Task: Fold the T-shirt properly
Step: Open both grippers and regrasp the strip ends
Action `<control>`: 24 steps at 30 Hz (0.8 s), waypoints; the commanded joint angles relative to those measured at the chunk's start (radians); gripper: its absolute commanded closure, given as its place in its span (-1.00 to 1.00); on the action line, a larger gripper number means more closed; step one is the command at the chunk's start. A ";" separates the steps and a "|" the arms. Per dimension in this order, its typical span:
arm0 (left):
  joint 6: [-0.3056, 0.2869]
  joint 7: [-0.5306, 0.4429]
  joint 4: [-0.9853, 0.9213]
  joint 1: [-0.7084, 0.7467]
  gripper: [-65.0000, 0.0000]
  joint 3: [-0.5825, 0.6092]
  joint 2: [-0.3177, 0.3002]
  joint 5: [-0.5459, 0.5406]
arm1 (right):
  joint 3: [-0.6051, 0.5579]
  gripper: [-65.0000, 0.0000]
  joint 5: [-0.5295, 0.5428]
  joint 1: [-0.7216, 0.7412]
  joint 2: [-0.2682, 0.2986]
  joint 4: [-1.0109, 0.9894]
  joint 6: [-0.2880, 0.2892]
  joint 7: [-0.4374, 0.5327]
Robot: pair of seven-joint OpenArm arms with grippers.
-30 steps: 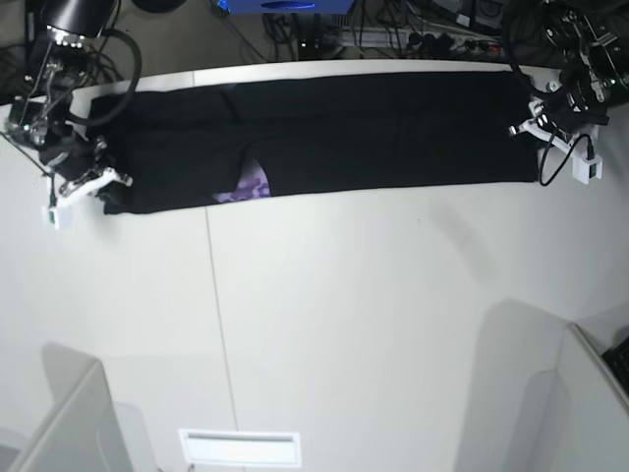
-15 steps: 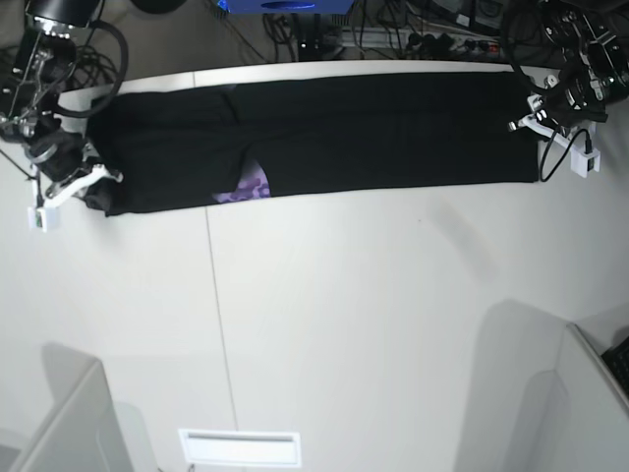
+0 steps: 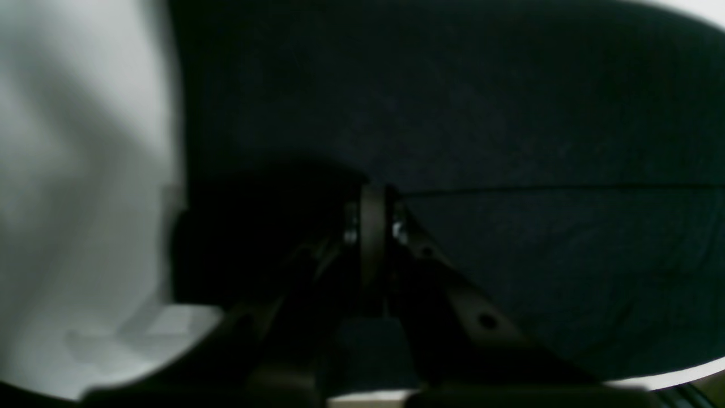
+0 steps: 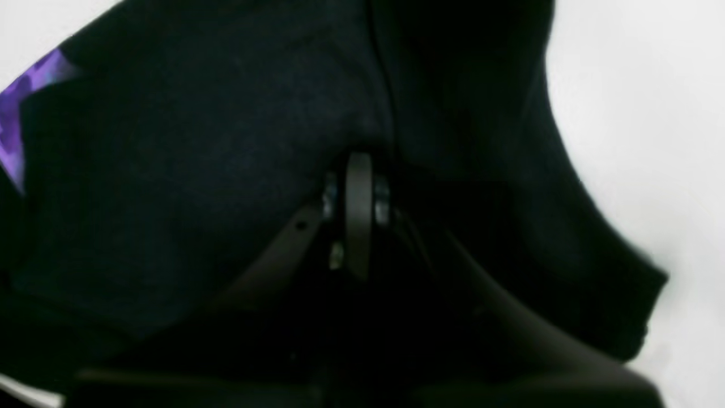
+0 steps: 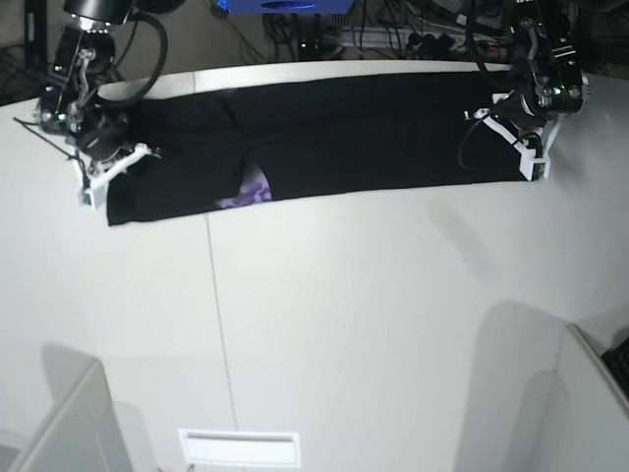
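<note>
Evenly and brightly lit from above in the base view, with soft grey shadows on the white table [image 5: 344, 324] near the lower corners and clear barrel bending at the edges. Dim and murky in both wrist views, detail lost in the black T-shirt [image 3: 510, 113]. Soft focus and smearing throughout, worst on the pale tabletop at the left wrist view's left side.

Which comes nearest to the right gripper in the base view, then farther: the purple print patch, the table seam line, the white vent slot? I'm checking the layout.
1. Black cloth T-shirt's purple print patch, just beside the right gripper, toward the table's middle.
2. Thin table seam line, running down the white table.
3. White rectangular vent slot, at the near edge.
</note>
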 commanded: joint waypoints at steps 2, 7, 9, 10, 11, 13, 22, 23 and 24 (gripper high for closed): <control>0.000 -0.002 -0.038 -0.053 1.00 0.000 -0.015 0.007 | 0.002 1.00 -0.031 0.030 0.014 -0.024 0.001 0.019; 0.002 0.002 -0.095 -0.130 1.00 -0.006 -0.018 0.007 | 0.003 1.00 -0.042 0.093 0.022 -0.071 0.001 0.024; 0.002 0.003 -0.093 -0.142 1.00 -0.009 -0.020 0.007 | 0.003 1.00 -0.042 0.109 0.022 -0.068 0.001 0.024; 0.002 0.003 -0.092 -0.144 1.00 -0.010 -0.020 0.007 | 0.003 1.00 -0.042 0.116 0.022 -0.066 0.001 0.021; 0.002 0.003 -0.083 -0.145 1.00 -0.010 -0.020 0.001 | 0.003 1.00 -0.038 0.120 0.022 -0.059 0.001 0.018; 0.000 0.005 -0.032 -0.155 1.00 -0.010 -0.020 0.001 | 0.003 1.00 -0.034 0.111 0.016 -0.005 0.001 0.016; -0.100 0.092 0.163 -0.121 1.00 -0.198 -0.017 -0.047 | -0.001 1.00 -0.034 0.000 -0.062 0.345 0.001 0.016; -0.116 0.092 0.163 -0.115 1.00 -0.230 -0.017 -0.076 | -0.001 1.00 -0.034 -0.003 -0.064 0.352 0.001 0.016; -0.129 0.092 0.163 -0.112 1.00 -0.262 -0.020 -0.113 | -0.001 1.00 -0.034 -0.004 -0.065 0.352 0.001 0.016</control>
